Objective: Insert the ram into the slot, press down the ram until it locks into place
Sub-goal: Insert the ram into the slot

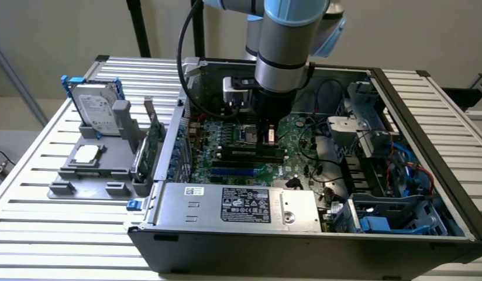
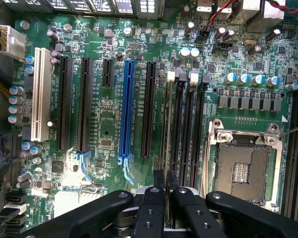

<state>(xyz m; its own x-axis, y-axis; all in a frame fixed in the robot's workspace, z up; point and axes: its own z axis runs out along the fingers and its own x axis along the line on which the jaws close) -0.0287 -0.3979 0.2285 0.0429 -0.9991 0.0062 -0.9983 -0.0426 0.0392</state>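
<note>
closest to the camera is the gripper (image 2: 166, 174), with its two black fingers (image 2: 154, 198) pinched on the top edge of the ram (image 2: 165, 129). the ram stands on its thin edge along the slot (image 2: 171, 77), the memory socket nearest the blue connector (image 2: 126, 109). it is held upright, probably so that the push goes straight down. whether the end clips have locked, i cannot tell. the computer case (image 1: 303, 234) lies open on the desk (image 1: 69, 234).

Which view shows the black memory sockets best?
The wrist view: the memory sockets run almost full length beside the CPU socket, with their white end clips visible. The exterior view shows them foreshortened, partly behind the gripper.
</note>
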